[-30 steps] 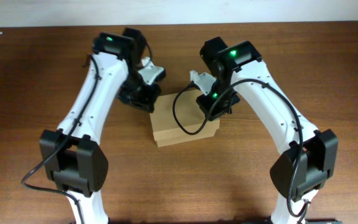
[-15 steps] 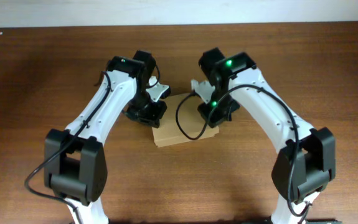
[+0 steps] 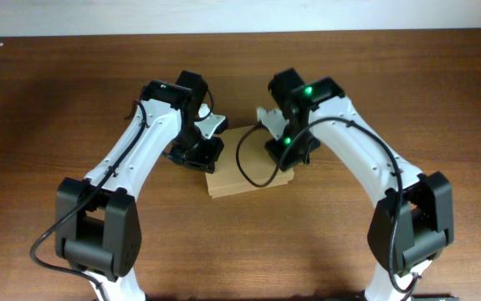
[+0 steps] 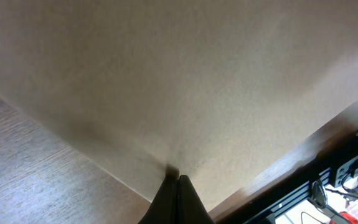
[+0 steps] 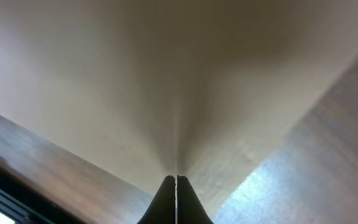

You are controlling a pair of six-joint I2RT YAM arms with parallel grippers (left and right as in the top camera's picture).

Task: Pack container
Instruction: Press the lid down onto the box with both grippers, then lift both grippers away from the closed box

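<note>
The container [image 3: 244, 174] is seen at the centre of the overhead frame on the wooden counter [image 3: 441, 100], its top lying flat. The left tool [image 4: 174, 179] is closed with nothing held, its tips set against the cardboard at the box's lower left. The right tool [image 5: 177, 180] is likewise closed and empty, its tips set against the lower right.

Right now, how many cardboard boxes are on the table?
1. The cardboard box sits in the middle of the table. The left gripper and right gripper, fingers closed, touch its near corners; anything beneath them is hidden.
</note>
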